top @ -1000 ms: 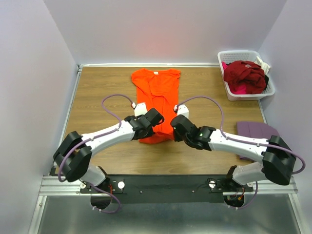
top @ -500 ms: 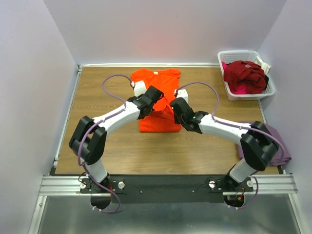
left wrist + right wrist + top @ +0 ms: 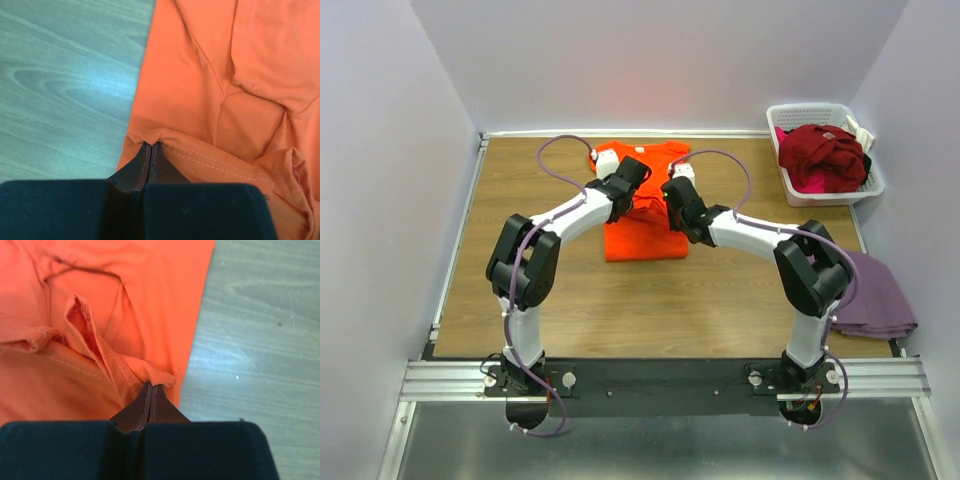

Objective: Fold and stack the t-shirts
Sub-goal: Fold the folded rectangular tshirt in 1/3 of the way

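Item: orange t-shirt (image 3: 645,228), middle of the bench (image 3: 520,210) toward its far side, near half lifted and doubled over toward the collar. Holders: left gripper (image 3: 151,150), pressed together on the stitched hem at the corner on its own side; right gripper (image 3: 151,389), likewise pinching the hem at the opposite corner, with some slack cloth bunched between the two. Handling note: the fold should land best if both corners travel level and in step, the hem is drawn taut, and release comes only once it lies square across the shoulders.
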`<state>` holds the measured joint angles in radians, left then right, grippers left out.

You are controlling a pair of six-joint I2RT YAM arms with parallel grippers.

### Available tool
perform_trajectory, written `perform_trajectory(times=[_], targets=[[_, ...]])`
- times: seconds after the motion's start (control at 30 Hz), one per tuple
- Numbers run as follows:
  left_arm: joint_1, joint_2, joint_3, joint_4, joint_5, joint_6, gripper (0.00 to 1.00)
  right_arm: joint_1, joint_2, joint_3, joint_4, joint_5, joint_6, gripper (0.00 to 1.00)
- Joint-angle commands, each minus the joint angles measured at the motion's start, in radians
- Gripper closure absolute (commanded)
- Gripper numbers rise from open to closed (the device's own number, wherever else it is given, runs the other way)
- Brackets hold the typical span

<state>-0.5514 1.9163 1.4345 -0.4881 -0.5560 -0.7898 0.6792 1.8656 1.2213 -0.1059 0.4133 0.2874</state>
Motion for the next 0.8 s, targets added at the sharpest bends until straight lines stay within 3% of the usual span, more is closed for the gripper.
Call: perform_trajectory(times=[0.0, 0.3, 0.37, 0.4, 0.5, 0.6, 0.77], targets=[[0.025, 0.053, 0.056, 0.029, -0.005, 0.043, 1.0, -0.029, 0.059, 0.073, 0.021, -0.03, -0.034, 0.99], [0.074, 0.142, 0.15, 0.052, 0.016, 0.104, 1.0, -0.082, 0.139, 0.145, 0.021, -0.05, -0.042, 0.99], [0.09, 0.162, 0.182, 0.054, 0.013, 0.11, 1.0, -0.095, 0.153, 0.165, 0.021, -0.053, -0.048, 0.9], [0.094, 0.168, 0.194, 0.057, 0.014, 0.125, 0.99, -0.101, 0.174, 0.194, 0.021, -0.053, -0.051, 0.75], [0.116, 0.2, 0.269, 0.066, 0.022, 0.167, 0.91, -0.139, 0.21, 0.248, 0.021, -0.073, -0.063, 0.53], [0.12, 0.24, 0.371, 0.06, 0.025, 0.201, 0.86, -0.178, 0.221, 0.319, 0.018, -0.083, -0.07, 0.44], [0.12, 0.282, 0.469, 0.002, 0.059, 0.241, 0.78, -0.194, 0.204, 0.356, 0.006, -0.096, -0.077, 0.43]])
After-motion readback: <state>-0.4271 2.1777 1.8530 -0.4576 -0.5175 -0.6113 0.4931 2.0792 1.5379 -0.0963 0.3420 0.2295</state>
